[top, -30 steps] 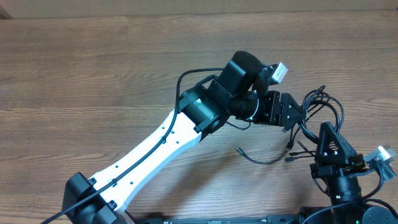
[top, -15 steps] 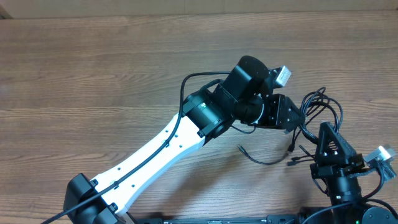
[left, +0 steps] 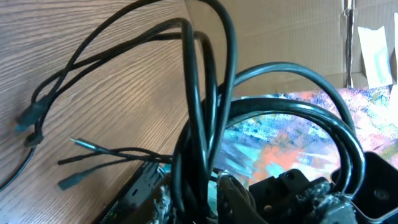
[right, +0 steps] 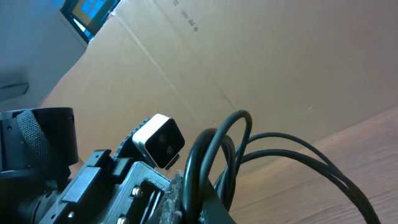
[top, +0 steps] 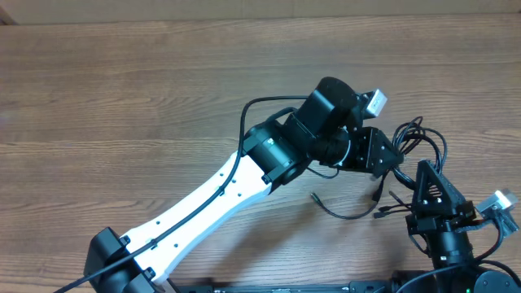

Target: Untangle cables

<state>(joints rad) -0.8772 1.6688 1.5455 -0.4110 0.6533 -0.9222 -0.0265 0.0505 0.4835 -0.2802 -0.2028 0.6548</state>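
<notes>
Shifted L gripper (top: 387, 159) slightly down-right | narrowed, pinching cables (top: 423, 134) bundle | R gripper (top: 424, 173) fully closed, gripping same cables | plug tips (top: 380, 210) hanging loose above table (top: 122, 98)

The cables (top: 419, 137) are held bunched in the air near the right edge of the table (top: 122, 98), toward its front right corner. Their loose ends hang leftward above the table, in front of the left gripper (top: 389, 163). The left arm (top: 212, 195) crosses diagonally from the front edge to the bunch. The right arm (top: 444, 236) stands at the front right corner, just in front of the bunch.
</notes>
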